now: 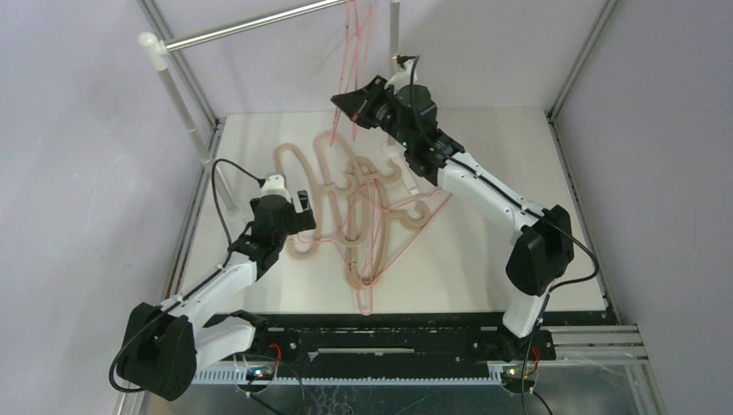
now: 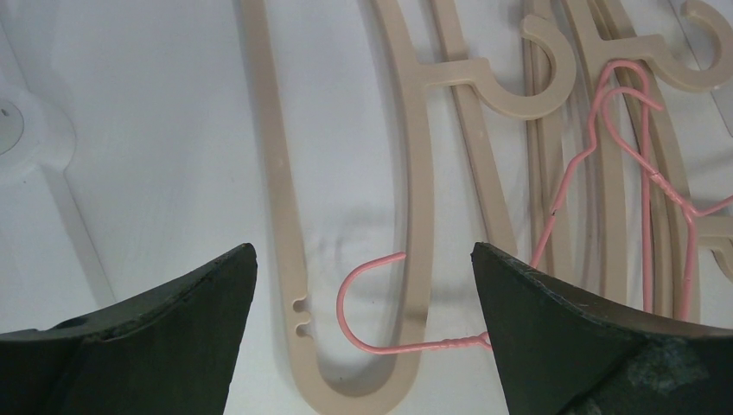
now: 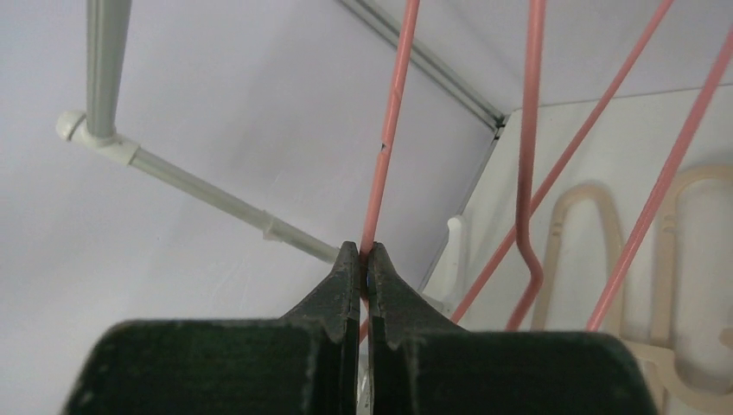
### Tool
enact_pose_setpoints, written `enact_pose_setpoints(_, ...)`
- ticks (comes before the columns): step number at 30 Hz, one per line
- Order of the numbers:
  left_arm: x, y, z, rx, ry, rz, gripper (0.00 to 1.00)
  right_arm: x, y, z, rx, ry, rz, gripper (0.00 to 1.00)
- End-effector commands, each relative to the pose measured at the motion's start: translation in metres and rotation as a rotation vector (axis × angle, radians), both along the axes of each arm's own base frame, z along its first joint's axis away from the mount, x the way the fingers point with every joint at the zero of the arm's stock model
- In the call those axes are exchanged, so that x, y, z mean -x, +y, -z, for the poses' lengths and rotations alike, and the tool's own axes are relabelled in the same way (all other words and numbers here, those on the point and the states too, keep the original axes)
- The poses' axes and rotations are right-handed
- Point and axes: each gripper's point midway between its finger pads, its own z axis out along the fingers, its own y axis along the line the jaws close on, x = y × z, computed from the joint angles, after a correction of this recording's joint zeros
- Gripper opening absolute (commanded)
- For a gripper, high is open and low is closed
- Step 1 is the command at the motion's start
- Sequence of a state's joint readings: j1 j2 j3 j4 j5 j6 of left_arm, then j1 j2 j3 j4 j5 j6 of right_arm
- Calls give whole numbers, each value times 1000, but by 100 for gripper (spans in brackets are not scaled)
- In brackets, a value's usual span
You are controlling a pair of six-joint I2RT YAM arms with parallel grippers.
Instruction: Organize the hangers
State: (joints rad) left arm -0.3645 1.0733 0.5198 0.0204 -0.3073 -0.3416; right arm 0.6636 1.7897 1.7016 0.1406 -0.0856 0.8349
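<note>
A pink wire hanger point(image 3: 386, 130) is up in the air at the far side of the table point(image 1: 493, 251), just under the silver rail point(image 1: 251, 26). The right hand point(image 3: 364, 252) is clamped tight on one of its thin wires. I cannot tell whether its hook sits over the rail, because the top runs out of view.

The step looks like hanging it. To do that well, I judge the pinch should stay firm while the hook goes above the bar. It should then come down until it seats, and only then be let go, since thin wire may twist in the grip.

The other hangers, beige ones point(image 1: 315, 173) tangled with more pink wire point(image 1: 380, 259), lie heaped on the table. The left hand point(image 2: 363, 255) hovers over them, spread wide apart and holding nothing.

No bin or box shows.
</note>
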Motion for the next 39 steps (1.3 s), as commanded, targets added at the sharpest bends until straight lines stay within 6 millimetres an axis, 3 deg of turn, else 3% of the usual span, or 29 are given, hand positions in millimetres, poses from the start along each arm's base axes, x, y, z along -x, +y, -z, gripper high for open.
enact_pose_setpoints(1, -3, -4, -4, 22, -27, 2, 99, 0, -29, -40, -86, -51, 63, 0)
enact_pose_setpoints(15, -2, -3, -3, 25, -25, -1, 100, -30, -64, -31, -75, -15, 129, 0)
enact_pose_setpoints(22, -3, -5, 0, 29, -17, 3, 100, -29, -68, -26, -58, -15, 112, 1)
enact_pose_setpoints(25, -3, -4, 0, 28, -16, 0, 99, -25, -68, -28, -41, -23, 103, 22)
enact_pose_setpoints(30, -3, -4, 0, 27, -18, 0, 100, -19, -76, -29, -24, -28, 127, 43)
enact_pose_setpoints(39, -3, -4, 1, 23, -15, 1, 99, 7, -100, -33, 81, -74, 228, 59)
